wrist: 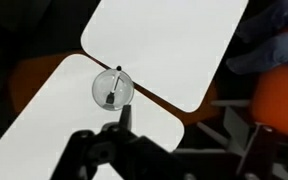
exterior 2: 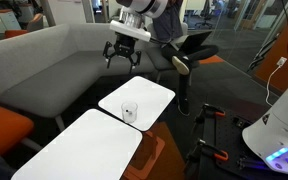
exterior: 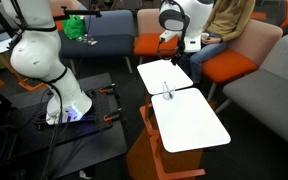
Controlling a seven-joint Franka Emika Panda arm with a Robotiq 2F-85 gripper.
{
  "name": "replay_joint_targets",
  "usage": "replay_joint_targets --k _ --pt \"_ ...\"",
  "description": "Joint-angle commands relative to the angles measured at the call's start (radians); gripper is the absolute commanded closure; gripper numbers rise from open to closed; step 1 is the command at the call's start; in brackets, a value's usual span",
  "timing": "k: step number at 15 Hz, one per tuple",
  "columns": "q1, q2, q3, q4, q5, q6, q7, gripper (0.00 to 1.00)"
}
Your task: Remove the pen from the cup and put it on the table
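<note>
A small clear cup [wrist: 112,88] stands on the white table [wrist: 174,50], right by the narrow gap between its two tabletops. A thin white pen [wrist: 114,84] with dark ends leans inside the cup. The cup also shows in both exterior views [exterior: 167,92] [exterior 2: 130,111], where the pen is barely visible. The table shows there too [exterior: 194,125] [exterior 2: 149,92]. My gripper [exterior 2: 122,56] hangs open and empty well above the table, apart from the cup. It shows in the exterior view [exterior: 168,42], and its dark fingers fill the bottom of the wrist view [wrist: 184,135].
Orange and grey sofa seats [exterior: 254,70] [exterior 2: 44,60] ring the table. A person [exterior: 224,25] sits behind the gripper. The robot's white base [exterior: 44,60] stands on a dark raised plate with cables and clamps [exterior: 94,100] [exterior 2: 214,140].
</note>
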Motion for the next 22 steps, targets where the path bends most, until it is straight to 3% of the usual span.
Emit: replay_joint_targets --k 1,3,4,7,11,13,15,17,21,22 --pt "-0.002 0.058 0.000 0.015 0.030 0.022 0.034 0.00" --pt "0.001 0.083 0.002 0.009 0.040 0.030 0.040 0.04" --pt "0.000 0.091 0.005 0.005 0.053 0.032 0.040 0.19" --pt "-0.005 0.124 0.000 -0.001 0.051 0.029 0.033 0.35" --pt "-0.018 0.173 0.018 -0.004 0.095 0.042 -0.002 0.30" --pt "-0.025 0.210 0.022 0.010 0.131 0.056 -0.001 0.41" --pt "-0.034 0.230 0.029 0.017 0.185 0.075 -0.012 0.61" --pt "-0.034 0.244 0.024 0.025 0.213 0.092 -0.031 0.73" --pt "-0.038 0.262 0.014 0.043 0.210 0.086 -0.027 0.65" --pt "-0.040 0.266 0.014 0.048 0.207 0.081 -0.025 0.58"
